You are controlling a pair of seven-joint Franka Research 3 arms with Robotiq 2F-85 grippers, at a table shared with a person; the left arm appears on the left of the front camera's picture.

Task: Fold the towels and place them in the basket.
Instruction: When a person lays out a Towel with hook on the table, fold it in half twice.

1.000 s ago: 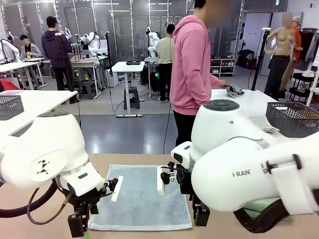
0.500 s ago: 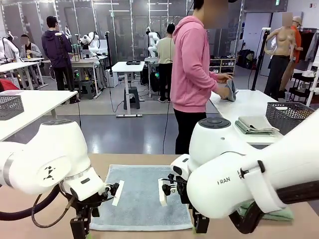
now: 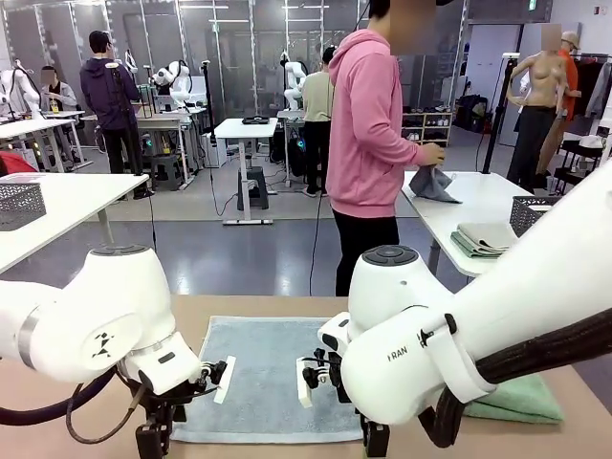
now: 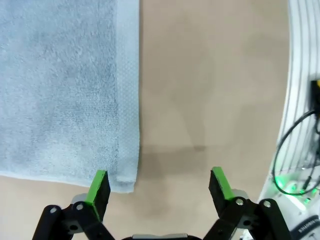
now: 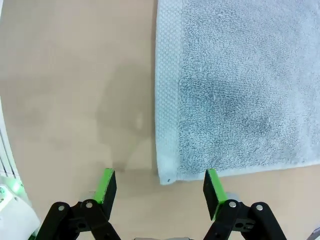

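Pale blue-grey towel [image 3: 263, 373] is laid flat on the table [image 4: 210, 100], with its near corners lined up at the left gripper [image 4: 160, 182] and right gripper [image 5: 159, 182]. Both sets of fingers are held wide apart with nothing pinched yet, probably so both corners get grabbed together for the fold.

The front view looks down from above the two arms, across the counter [image 3: 258, 308] and out into the room. It sits near enough that both arm housings crowd its lower half, and the pale blue-grey towel [image 3: 263, 368] lies just beyond the lens. Each wrist view looks straight down from close above the counter, with the left pincer [image 4: 159, 176] and the right pincer [image 5: 159, 174] rising from the bottom edge. All three share that towel: each wrist view takes one of its near corners, with bare counter beside it.
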